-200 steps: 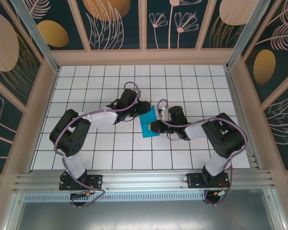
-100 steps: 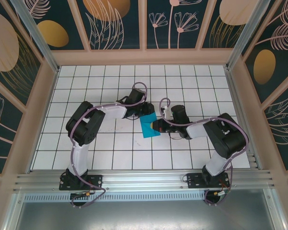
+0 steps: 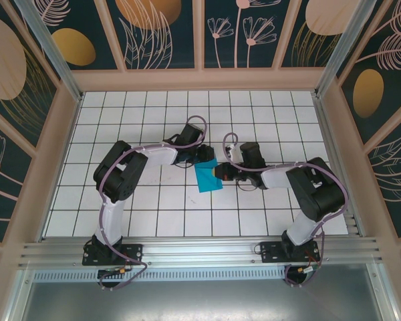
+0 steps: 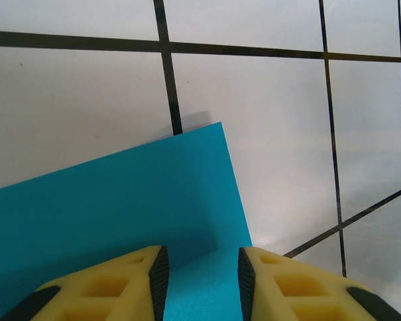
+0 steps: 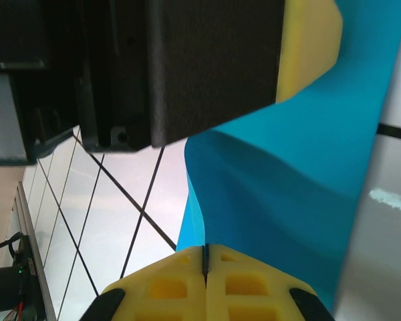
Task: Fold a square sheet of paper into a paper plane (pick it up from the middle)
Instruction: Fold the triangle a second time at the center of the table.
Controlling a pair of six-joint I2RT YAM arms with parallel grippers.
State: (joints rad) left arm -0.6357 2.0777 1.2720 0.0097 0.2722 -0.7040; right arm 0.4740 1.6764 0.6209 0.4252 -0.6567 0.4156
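On the left, the left arm's yellow-padded two-finger gripper [image 4: 200, 271] hangs low over the thin, bright cyan-blue square sheet of paper [image 4: 113, 207]. Its jaws are a modest way apart and grip nothing: the blue surface shows through the gap, and one corner of the sheet lies just beyond the tips on the white, black-lined tiled table [image 4: 267, 134]. The sheet lies near the middle of the table, between the two grippers, but not flat; toward the right it bows up in a soft wave. There the right arm's yellow-padded gripper [image 5: 205, 257] is clamped tight on the sheet's edge, its pads meeting on the paper. The step in hand looks like carrying one edge over for a fold. To do it well, the left pads should pin the paper firmly while the right gripper draws its edge across slowly, with the edges lined up before any crease is pressed — too quick a tug could skew or tear so thin a sheet.
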